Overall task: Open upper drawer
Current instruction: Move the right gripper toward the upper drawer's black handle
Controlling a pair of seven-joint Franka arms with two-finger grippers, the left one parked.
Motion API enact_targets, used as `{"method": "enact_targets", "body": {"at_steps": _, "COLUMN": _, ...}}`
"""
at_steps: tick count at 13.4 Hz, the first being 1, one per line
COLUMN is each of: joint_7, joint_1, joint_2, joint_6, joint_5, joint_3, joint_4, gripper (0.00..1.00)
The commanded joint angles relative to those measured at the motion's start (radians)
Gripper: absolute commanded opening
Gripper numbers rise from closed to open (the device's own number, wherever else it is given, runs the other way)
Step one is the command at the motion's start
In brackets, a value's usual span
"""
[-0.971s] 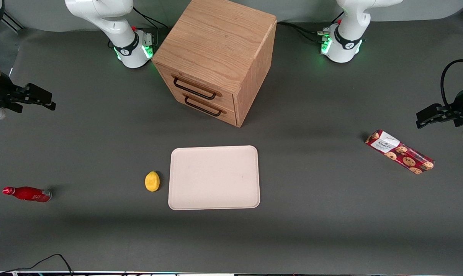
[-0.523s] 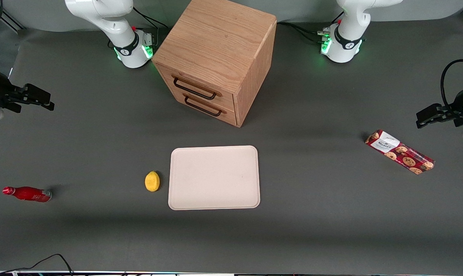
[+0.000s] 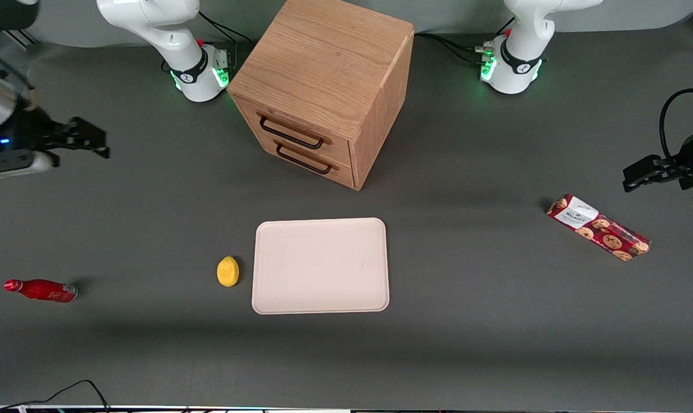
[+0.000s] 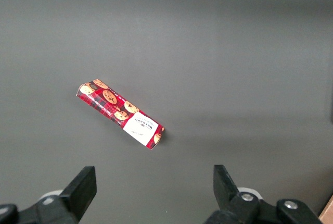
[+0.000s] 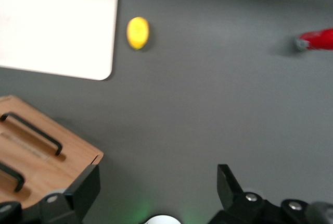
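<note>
My gripper hangs above the bare table toward my own end, well apart from the cabinet and at about the same distance from the front camera as its drawer fronts. My fingers stand apart, with nothing between them; in my wrist view the gap between the two tips frames only grey tabletop.

The cabinet sits between the two arm bases, turned at an angle so that its front faces partly toward my end of the table. The upper drawer is shut, flush with the cabinet front, and its dark wire handle lies across it. The lower drawer sits directly beneath with a handle of the same kind, also shut. My wrist camera catches a corner of that front, with both handles in view.

Nearer the front camera than the cabinet lies a pale tray, flat on the table. A lemon sits just beside the tray, on the side toward my end. Farther out toward my end a red bottle lies on its side. A red cookie box lies toward the parked arm's end.
</note>
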Motion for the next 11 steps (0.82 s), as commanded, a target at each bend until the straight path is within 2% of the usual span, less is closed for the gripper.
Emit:
{"method": "enact_targets", "body": {"at_steps": 1, "joint_7": -0.012, "joint_1": 0.103, "joint_2": 0.006, "joint_6": -0.026, "joint_5": 0.021, "joint_3": -0.009, "joint_4": 0.019, "gripper": 1.00}}
{"method": "enact_targets", "body": {"at_steps": 4, "joint_7": -0.015, "joint_1": 0.205, "joint_2": 0.010, "joint_6": -0.074, "joint_5": 0.080, "joint_3": -0.021, "joint_4": 0.020, "gripper": 1.00}}
{"method": "enact_targets", "body": {"at_steps": 9, "joint_7": -0.036, "joint_1": 0.431, "joint_2": 0.046, "joint_6": -0.060, "joint_5": 0.078, "joint_3": -0.024, "joint_4": 0.023, "gripper": 1.00}}
{"method": "enact_targets", "body": {"at_steps": 11, "joint_7": -0.035, "joint_1": 0.472, "joint_2": 0.071, "joint_6": -0.055, "joint_5": 0.090, "joint_3": -0.050, "joint_4": 0.040, "gripper": 1.00}}
